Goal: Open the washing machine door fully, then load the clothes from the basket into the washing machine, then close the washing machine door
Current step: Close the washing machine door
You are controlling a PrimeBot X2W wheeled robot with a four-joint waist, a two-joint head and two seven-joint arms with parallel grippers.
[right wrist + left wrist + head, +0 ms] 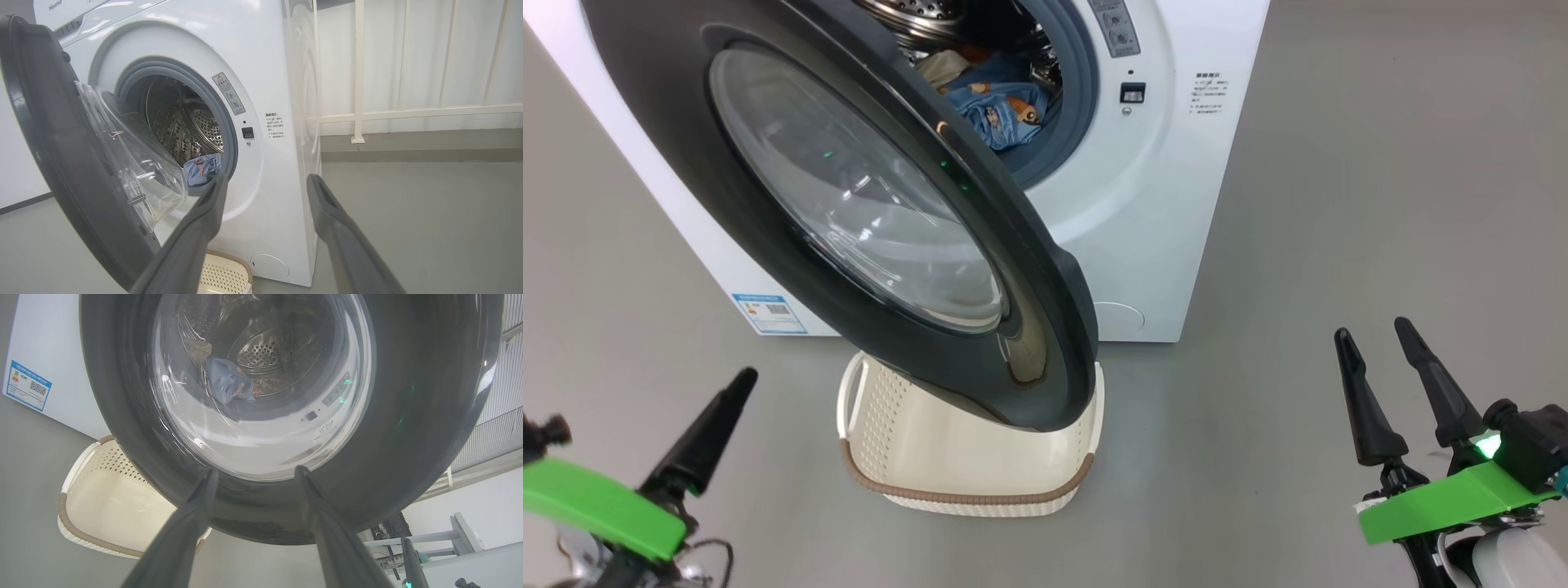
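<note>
**Left tool**: both fingers are spread wide with nothing between them. The black lower rim of the washing machine door is straight ahead of the tips. You cannot tell whether they touch it.

**Right tool**: its fingers are apart and it is empty. It stands over bare floor, well off to the right of the door.

**Clothes**: these lie inside the drum, beyond the door from your left tool, with blue fabric low against the grey-blue seal.

**Basket**: it sits between your two tools and further ahead, under the door's lower edge. What shows of its inside looks bare.

**Step in hand:** loading appears done and the door stands part-way out from the washing machine, so closing it is the likely step.

**Next move:** press your left tool on the door's outer face, near its free edge, and follow the swing until it latches.

**Edges:** the door rim passes close above the basket rim, and the fabric by the seal could get pinched.

**Open room:** there is plenty of floor to the right of your right tool, but little between the door and the basket
</note>
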